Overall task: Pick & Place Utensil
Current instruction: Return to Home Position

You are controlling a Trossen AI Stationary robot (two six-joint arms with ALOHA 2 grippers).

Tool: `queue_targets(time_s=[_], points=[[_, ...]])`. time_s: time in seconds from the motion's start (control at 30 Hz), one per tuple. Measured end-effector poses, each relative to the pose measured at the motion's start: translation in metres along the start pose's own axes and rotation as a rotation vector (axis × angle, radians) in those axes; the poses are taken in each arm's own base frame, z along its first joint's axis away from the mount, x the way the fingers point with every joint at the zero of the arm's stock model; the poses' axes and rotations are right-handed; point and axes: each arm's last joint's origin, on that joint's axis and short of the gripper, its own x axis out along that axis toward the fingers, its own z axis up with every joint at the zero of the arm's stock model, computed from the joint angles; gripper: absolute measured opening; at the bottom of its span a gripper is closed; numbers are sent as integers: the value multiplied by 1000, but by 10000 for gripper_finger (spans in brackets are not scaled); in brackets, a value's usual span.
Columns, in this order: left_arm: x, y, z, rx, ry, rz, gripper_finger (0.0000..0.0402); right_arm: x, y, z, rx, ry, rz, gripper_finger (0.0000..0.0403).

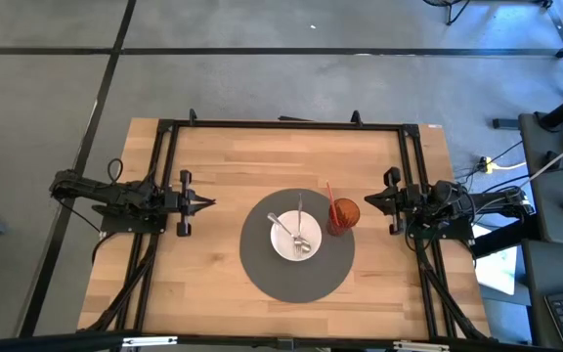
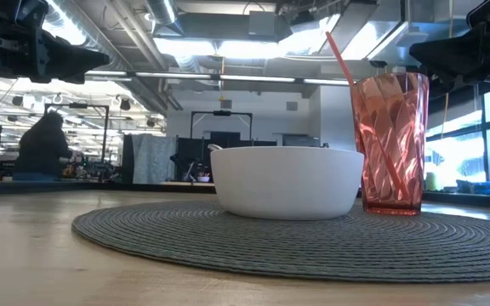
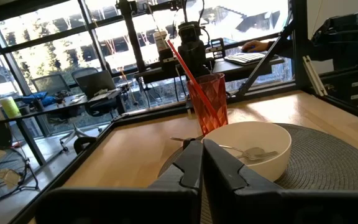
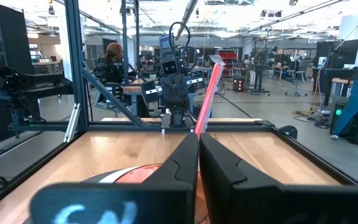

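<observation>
A white bowl (image 1: 295, 239) sits on a round grey woven placemat (image 1: 262, 274) at the table's middle. Two metal utensils (image 1: 299, 230) lie in the bowl, their handles leaning on its rim; the left wrist view shows them too (image 3: 248, 151). A red tumbler (image 1: 343, 215) with a red straw (image 1: 329, 196) stands on the mat's right edge. My left gripper (image 1: 211, 203) hovers shut to the left of the mat. My right gripper (image 1: 367, 198) hovers shut just right of the tumbler. Neither touches anything.
A black frame (image 1: 281, 124) runs along the table's far and side edges. Bare wood lies between each gripper and the mat and along the near edge (image 1: 213, 303). People (image 4: 113, 57) and desks show in the room beyond the table.
</observation>
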Motion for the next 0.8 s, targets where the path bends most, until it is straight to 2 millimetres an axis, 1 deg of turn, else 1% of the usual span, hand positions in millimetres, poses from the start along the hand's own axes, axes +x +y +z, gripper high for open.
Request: queue_targets(time_s=[0.8], points=[[0,0,0,0,0,0,6,0,0,0,2,1,0,17]])
